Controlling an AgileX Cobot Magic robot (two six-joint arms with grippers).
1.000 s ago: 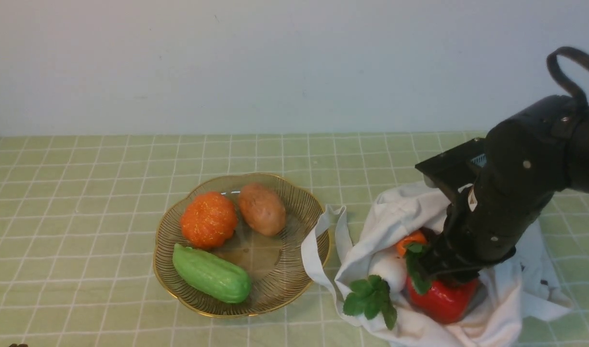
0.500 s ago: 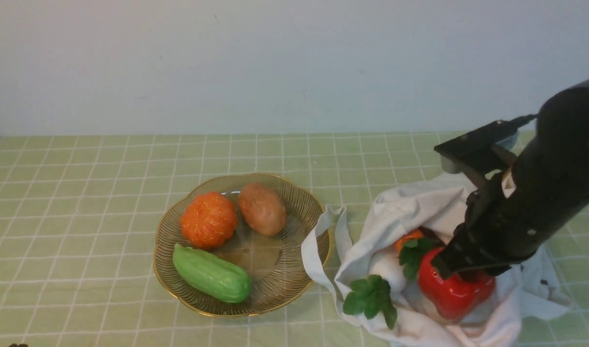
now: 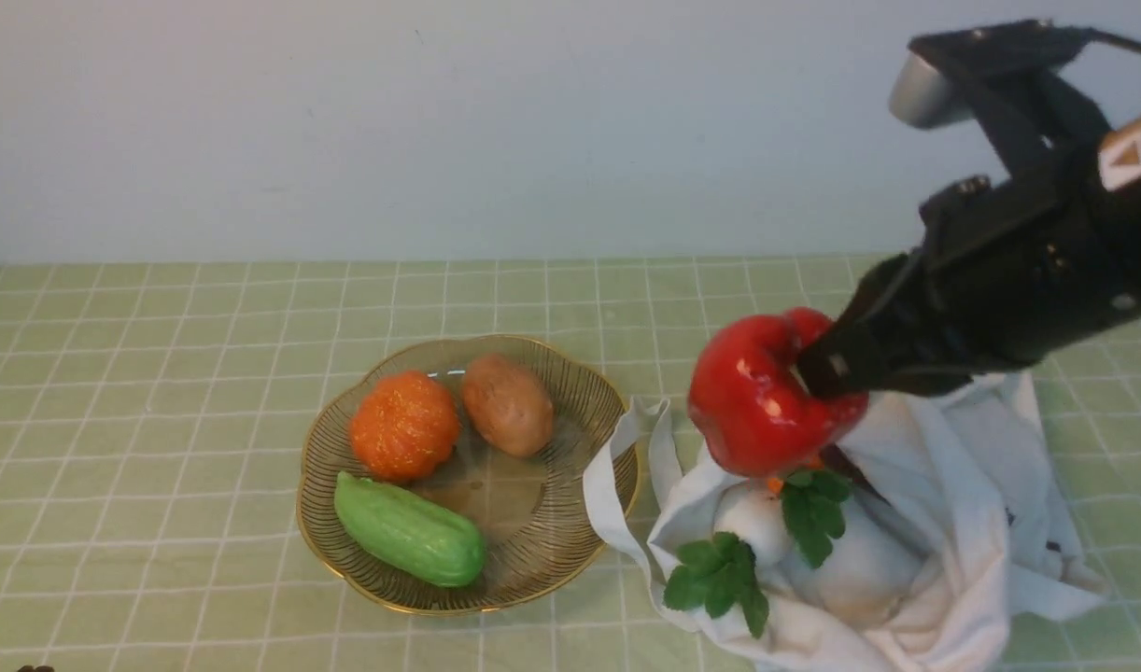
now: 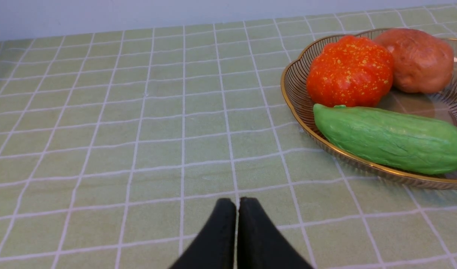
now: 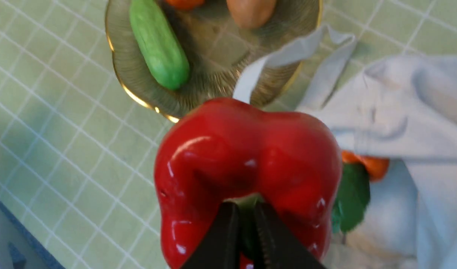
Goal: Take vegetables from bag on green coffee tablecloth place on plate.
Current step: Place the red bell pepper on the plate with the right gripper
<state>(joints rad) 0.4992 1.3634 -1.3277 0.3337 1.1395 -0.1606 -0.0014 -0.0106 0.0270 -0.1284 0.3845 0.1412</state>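
Note:
My right gripper is shut on the green stem of the glossy red bell pepper and holds it in the air above the off-white cloth bag, between bag and plate. The right wrist view shows the pepper with the gripper pinching its stem. White and orange vegetables with green leaves lie in the bag's mouth. The gold-rimmed glass plate holds an orange pumpkin, a brown potato and a green cucumber. My left gripper is shut and empty, low over the tablecloth, apart from the plate.
One bag strap drapes over the plate's right rim. A plain pale wall stands behind the table. The green grid cloth stretches out left of the plate.
My right gripper has lifted the red pepper out of the bag, up and to the left toward the plate. The bag and the vegetables left in it stay put.

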